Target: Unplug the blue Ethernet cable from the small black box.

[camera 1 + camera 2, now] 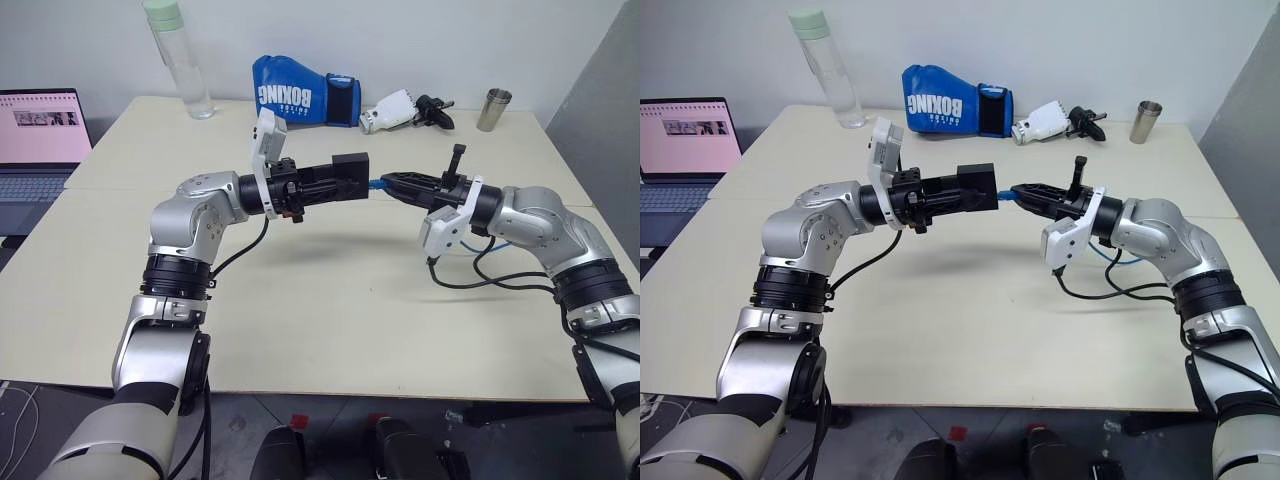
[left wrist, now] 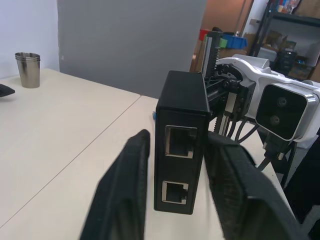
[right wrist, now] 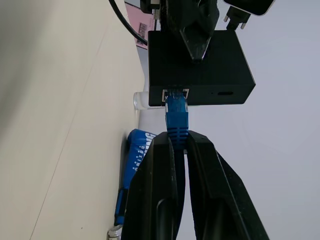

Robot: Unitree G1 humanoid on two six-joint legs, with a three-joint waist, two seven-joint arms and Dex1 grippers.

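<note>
Above the table's middle, my left gripper (image 1: 345, 180) holds the small black box (image 1: 351, 172), its fingers (image 2: 127, 180) shut on the box's two flat sides. Two empty ports show on the box's near edge (image 2: 180, 150) in the left wrist view. The blue Ethernet cable (image 3: 176, 112) is plugged into a port on the opposite edge of the small black box (image 3: 200, 65). My right gripper (image 3: 181, 142) is shut on the cable's blue boot just behind the plug. From the head the two grippers point at each other, with a short bit of blue cable (image 1: 376, 184) between them.
On the beige table (image 1: 330, 310), at the back, lie a blue boxing glove (image 1: 300, 95), a clear bottle (image 1: 185, 65), a white and black tool (image 1: 400, 110) and a metal cup (image 1: 493, 108). An open laptop (image 1: 40, 150) stands off the table's left side.
</note>
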